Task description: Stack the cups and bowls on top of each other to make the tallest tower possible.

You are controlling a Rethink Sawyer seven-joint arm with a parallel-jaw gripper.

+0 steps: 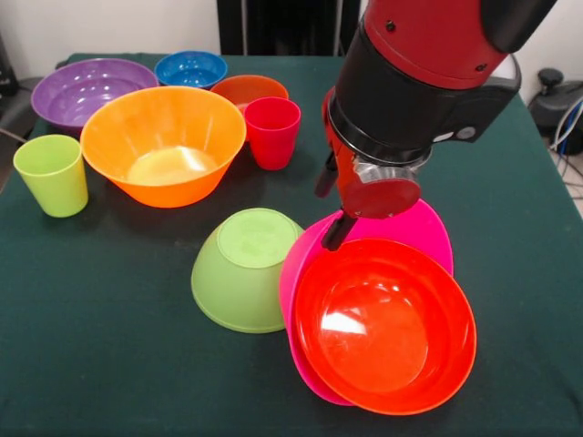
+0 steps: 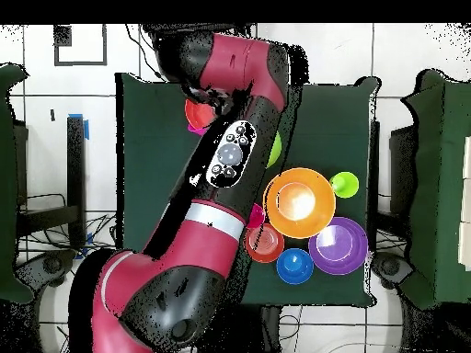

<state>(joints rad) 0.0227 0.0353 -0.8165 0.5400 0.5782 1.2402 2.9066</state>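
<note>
The arm [image 1: 428, 82], red and black, is descending over the green-clothed table [image 1: 100, 346] and ending at the gripper [image 1: 335, 232], whose dark tip is sitting at the far rim of the large pink bowl [image 1: 428, 232]. The claw is open, not gripping that rim: the fingers are showing apart in the front view, though the arm is hiding them from overhead.

Taking the pink bowl as landmark, it is lying tilted toward the camera with the medium red bowl [image 1: 383, 328] nesting inside it. The lime green bowl [image 1: 244, 269] is resting rim-down and tipped, touching the pink bowl's left side, beside it rather than under it.

Further left and back from the pink bowl, the large yellow-orange bowl [image 1: 164, 146] is standing upright. Behind that, the purple bowl [image 1: 86, 91] is standing furthest left, the small blue bowl [image 1: 191, 68] beside it, and the small dark orange bowl [image 1: 248, 89] closer to the arm.

The red-pink cup [image 1: 271, 132] is standing upright just in front of the dark orange bowl. One light green cup [image 1: 52, 175] is standing upright, well apart, far to the pink bowl's left.

No brand, label or legible writing is showing on any item.
</note>
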